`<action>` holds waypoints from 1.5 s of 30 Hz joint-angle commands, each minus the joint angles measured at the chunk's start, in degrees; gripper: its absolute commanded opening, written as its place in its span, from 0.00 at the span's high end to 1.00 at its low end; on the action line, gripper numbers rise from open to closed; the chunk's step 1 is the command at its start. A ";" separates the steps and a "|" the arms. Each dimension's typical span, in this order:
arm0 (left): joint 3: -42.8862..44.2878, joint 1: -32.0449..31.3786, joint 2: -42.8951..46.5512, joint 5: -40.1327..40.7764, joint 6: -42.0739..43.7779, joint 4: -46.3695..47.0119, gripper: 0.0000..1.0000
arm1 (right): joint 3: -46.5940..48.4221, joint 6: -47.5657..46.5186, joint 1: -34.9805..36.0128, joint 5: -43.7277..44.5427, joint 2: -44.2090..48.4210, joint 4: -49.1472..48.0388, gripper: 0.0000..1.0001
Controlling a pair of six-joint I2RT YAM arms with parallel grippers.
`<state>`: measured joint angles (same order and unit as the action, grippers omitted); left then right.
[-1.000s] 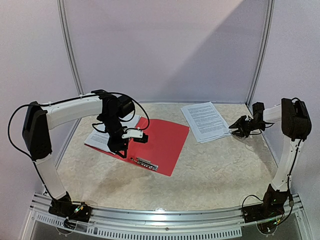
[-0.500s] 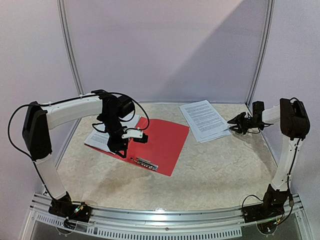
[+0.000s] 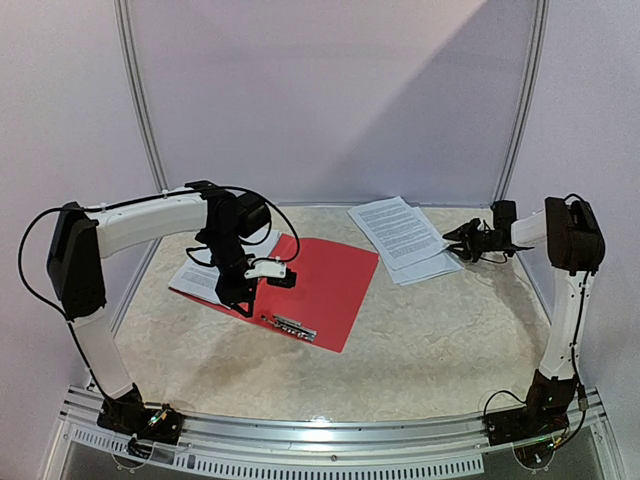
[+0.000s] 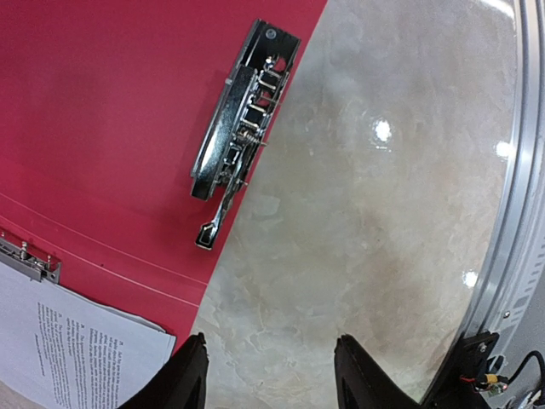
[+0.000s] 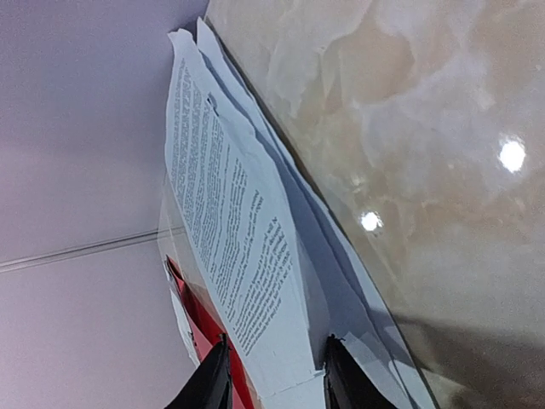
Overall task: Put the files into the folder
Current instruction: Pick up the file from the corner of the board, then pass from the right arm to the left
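Where the marbled beige table (image 3: 440, 330) ends, a ribbed metal rail (image 3: 330, 440) runs along the bottom of the overhead view. Pale walls close the other three sides. The widest bare room lies at lower right, between the folder and the right arm.

Folder (image 3: 325, 280): flat, smooth red plastic, four-sided, centre-left of the overhead view, set askew to the rail. Its lower-left edge slants down to the right. The silver clip (image 3: 293, 326) lies lengthwise just inside that edge. In the left wrist view it is a chrome lever mechanism at the folder's border, beside bare table.

Printed sheets (image 3: 195, 280): thin white paper with black text, lying on top of the open folder's left part.

Stack of papers (image 3: 398, 232): white, loosely fanned, upper right of the overhead view. Its long axis runs from upper left to lower right, with the lower-right end toward the right claw. In the right wrist view the top sheet stands off the sheets below, with a shadow between.

Left claw (image 3: 238, 298): black fingers over the folder's left edge, jaws apart, only table seen between them.

Right claw (image 3: 450, 240): at the stack's lower-right end, jaws part-way apart, the top sheet's end lying in the gap. Whether the fingers (image 5: 213, 379) press it cannot be told.
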<state>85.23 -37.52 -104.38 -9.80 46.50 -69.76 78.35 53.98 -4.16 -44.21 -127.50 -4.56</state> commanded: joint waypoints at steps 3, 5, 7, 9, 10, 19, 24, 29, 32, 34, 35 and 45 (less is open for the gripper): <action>-0.59 -0.89 -0.82 -0.12 0.63 -0.73 0.49 | 3.39 4.76 1.29 0.81 -4.36 -5.09 0.64; -0.66 -0.89 -0.83 -0.08 0.79 -0.81 0.49 | 4.00 5.24 1.56 1.70 -5.03 -5.39 0.64; -0.76 -0.89 -0.84 -0.13 0.92 -0.86 0.49 | 4.84 5.48 1.77 2.44 -5.74 -5.43 0.65; -0.92 -0.89 -0.97 -0.07 1.00 -0.83 0.49 | 5.69 5.67 1.94 2.98 -6.35 -5.48 0.68; -1.01 -0.89 -0.99 -0.11 1.06 -0.82 0.49 | 6.12 5.69 2.11 3.11 -6.83 -5.51 0.72; -0.63 -0.81 -0.28 -0.74 1.24 -1.58 0.49 | 7.16 5.77 3.33 1.31 -5.31 -6.61 1.00; 2.26 0.14 1.35 -0.95 0.79 -2.47 0.49 | 6.64 7.06 6.21 1.94 3.32 -7.47 1.00; 8.22 3.73 2.47 -3.80 -1.14 -5.63 0.48 | 9.11 3.15 11.00 6.75 14.10 0.72 1.00; 9.74 5.31 5.19 -4.24 -1.28 -5.81 0.45 | 15.34 -8.09 16.36 12.14 19.31 16.29 1.00; 10.98 6.39 7.11 -5.93 -1.54 -6.14 0.42 | 20.05 -16.78 20.41 14.29 22.19 26.34 1.00; 11.65 6.94 7.95 -7.52 -1.69 -6.46 0.40 | 22.30 -22.69 22.50 14.51 22.80 31.39 1.00; 11.40 8.57 19.71 -12.05 -1.77 -4.19 0.25 | 33.42 -51.06 43.17 8.85 29.98 62.09 1.00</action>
<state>96.79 -29.78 -88.53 -18.52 44.66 -74.39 110.74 17.08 33.78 -32.73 -100.53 41.01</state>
